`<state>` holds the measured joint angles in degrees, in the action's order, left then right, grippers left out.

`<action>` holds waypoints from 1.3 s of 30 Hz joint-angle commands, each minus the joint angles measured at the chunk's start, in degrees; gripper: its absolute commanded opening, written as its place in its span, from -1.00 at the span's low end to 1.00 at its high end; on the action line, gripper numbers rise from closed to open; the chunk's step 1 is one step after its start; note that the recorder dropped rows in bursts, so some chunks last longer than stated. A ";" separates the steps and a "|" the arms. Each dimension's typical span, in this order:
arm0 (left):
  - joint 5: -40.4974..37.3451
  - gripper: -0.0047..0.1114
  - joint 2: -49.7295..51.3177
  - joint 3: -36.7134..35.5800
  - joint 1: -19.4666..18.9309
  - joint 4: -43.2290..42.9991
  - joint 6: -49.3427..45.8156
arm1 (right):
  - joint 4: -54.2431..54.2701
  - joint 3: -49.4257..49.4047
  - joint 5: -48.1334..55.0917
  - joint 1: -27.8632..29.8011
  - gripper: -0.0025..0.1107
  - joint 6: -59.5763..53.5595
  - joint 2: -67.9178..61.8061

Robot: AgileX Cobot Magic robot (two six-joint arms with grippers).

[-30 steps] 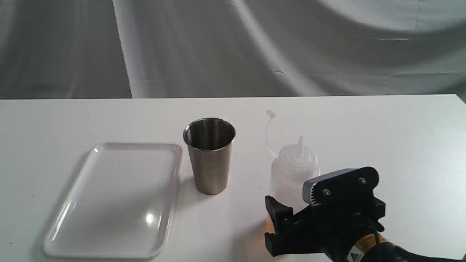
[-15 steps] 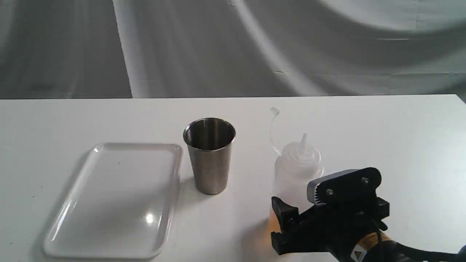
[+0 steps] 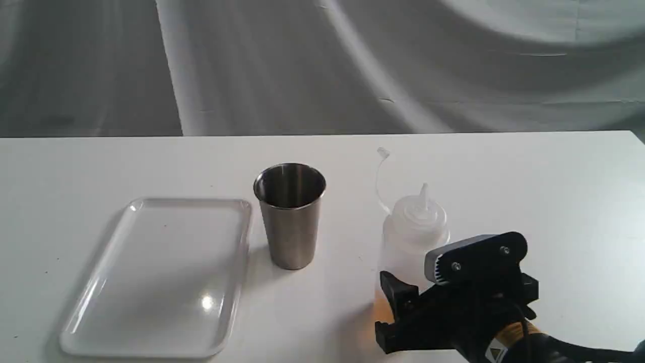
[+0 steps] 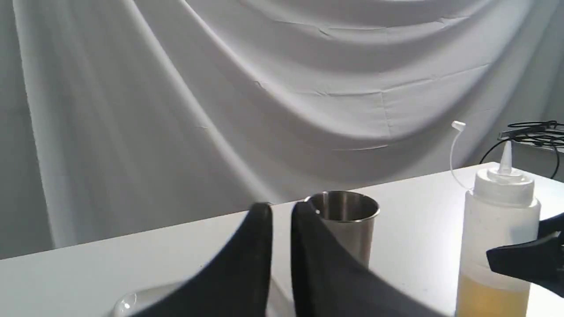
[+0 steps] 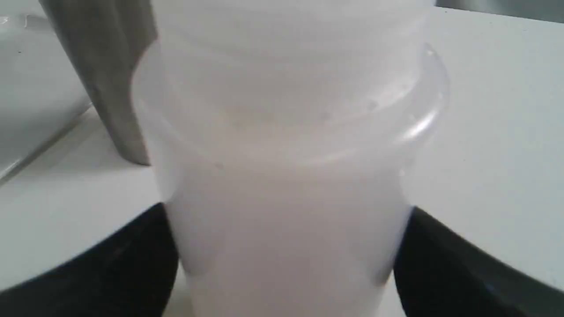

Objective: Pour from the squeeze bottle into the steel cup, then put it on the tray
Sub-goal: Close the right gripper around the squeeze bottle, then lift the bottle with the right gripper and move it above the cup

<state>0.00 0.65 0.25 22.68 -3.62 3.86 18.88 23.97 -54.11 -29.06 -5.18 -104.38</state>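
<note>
**Inspector:** Status?

**Assessor:** The right gripper [image 5: 288,213] is closed on the squeeze bottle [image 3: 410,237], apparently touching both sides. The bottle stands upright, right of the steel cup [image 3: 291,222].

**Inspector:** Recommendation?

**Assessor:** Firm the grip gently, then lift upright before tilting.

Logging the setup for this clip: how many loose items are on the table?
3. A tray on the left, a cup just right of it, and a bottle further right. The arm at lower right may hide something small.
</note>
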 commanded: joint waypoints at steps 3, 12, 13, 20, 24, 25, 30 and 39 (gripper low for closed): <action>0.00 -0.78 0.18 -0.25 -0.11 -0.24 0.12 | -0.46 0.14 -0.45 0.51 -0.34 0.05 2.42; 0.00 -0.78 0.18 -0.25 -0.11 -0.24 0.12 | 3.64 0.14 13.03 0.51 -0.34 -13.16 18.84; 0.00 -0.78 0.18 -0.25 -0.11 -0.24 0.12 | 4.25 0.14 14.84 0.51 -0.34 -16.12 20.69; 0.00 -0.78 0.18 -0.25 -0.11 -0.24 0.12 | 8.92 6.53 33.90 0.51 -0.34 -23.56 29.11; 0.00 -0.78 0.18 -0.25 -0.11 -0.24 0.12 | 8.92 12.01 36.84 0.51 -0.34 -24.56 29.42; 0.00 -0.78 0.18 -0.25 -0.11 -0.24 0.12 | 8.92 13.56 37.52 0.51 -0.35 -25.65 29.31; 0.00 -0.78 0.18 -0.25 -0.11 -0.24 0.12 | 14.57 18.09 38.48 0.62 -0.39 -32.55 28.78; 0.00 -0.78 0.18 -0.25 -0.11 -0.24 0.12 | 36.00 20.11 34.98 6.39 -0.39 -59.88 28.78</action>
<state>0.00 0.65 0.25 22.68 -3.62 3.86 52.77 43.34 -16.66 -23.56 -61.07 -75.96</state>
